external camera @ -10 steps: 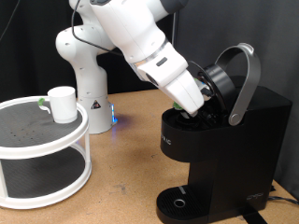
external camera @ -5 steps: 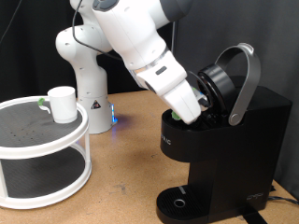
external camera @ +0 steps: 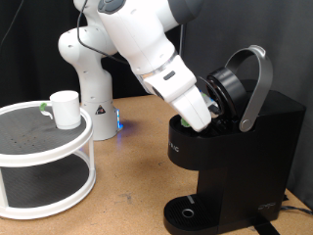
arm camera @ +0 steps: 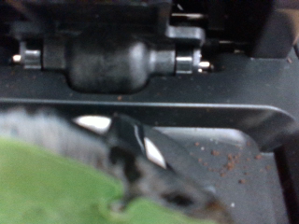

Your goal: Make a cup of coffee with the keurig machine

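The black keurig machine [external camera: 245, 147] stands at the exterior view's right with its grey lid handle [external camera: 256, 83] raised and the pod chamber open. My gripper [external camera: 201, 119] reaches down into that chamber, and the machine's body partly hides its fingers. In the wrist view a blurred green-topped pod [arm camera: 56, 182] sits close to the camera at the fingers, in front of the chamber's black inner wall [arm camera: 121, 56]. The white cup [external camera: 66, 108] stands on top of the white round rack [external camera: 44, 147] at the left, far from the gripper. The round drip tray [external camera: 186, 211] is bare.
A small green thing [external camera: 44, 106] is stuck on the cup's handle. The arm's white base [external camera: 88, 69] stands behind the rack. The wooden table [external camera: 132, 166] lies between the rack and the machine.
The gripper moved a little down and to the left into the open chamber a second ago, and is still moving slowly. The cup and the lid have not moved.
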Action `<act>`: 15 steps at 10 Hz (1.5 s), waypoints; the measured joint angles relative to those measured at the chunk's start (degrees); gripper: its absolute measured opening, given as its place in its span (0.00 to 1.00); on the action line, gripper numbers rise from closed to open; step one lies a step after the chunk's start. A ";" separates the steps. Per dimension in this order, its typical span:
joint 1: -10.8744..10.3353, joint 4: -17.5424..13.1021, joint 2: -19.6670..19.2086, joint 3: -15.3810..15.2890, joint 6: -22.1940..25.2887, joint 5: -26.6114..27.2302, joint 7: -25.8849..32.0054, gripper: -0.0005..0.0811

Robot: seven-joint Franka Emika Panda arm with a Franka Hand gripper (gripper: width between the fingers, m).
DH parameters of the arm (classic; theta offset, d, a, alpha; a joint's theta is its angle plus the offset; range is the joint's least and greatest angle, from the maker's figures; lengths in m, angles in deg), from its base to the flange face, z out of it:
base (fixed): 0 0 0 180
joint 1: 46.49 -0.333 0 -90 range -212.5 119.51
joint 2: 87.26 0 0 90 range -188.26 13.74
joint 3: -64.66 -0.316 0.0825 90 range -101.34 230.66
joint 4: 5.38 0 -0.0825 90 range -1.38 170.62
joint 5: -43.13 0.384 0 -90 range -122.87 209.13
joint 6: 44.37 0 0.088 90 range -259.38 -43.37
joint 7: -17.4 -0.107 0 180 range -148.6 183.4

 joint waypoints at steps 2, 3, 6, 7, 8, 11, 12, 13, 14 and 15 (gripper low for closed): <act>-0.01 0.02 -0.42 0.00 0.03 0.16 0.09 0.81; -0.03 -0.16 -0.54 -0.05 0.10 0.63 0.14 0.81; -0.03 -0.22 -0.56 -0.06 1.31 2.36 1.27 0.99; -0.03 -0.36 -0.52 -0.01 2.29 3.16 2.05 0.99; -0.02 -0.52 -0.29 0.02 3.01 3.88 2.92 0.99; 0.11 -0.81 2.26 0.25 5.90 5.07 4.87 0.99; 0.30 -0.92 3.37 0.40 7.54 4.84 4.89 0.99; 0.53 -0.97 4.29 0.52 8.87 4.08 4.53 0.99; 0.72 -0.97 4.96 0.54 9.47 2.81 3.79 0.99; 0.81 -0.93 5.37 0.54 9.72 1.49 2.91 0.99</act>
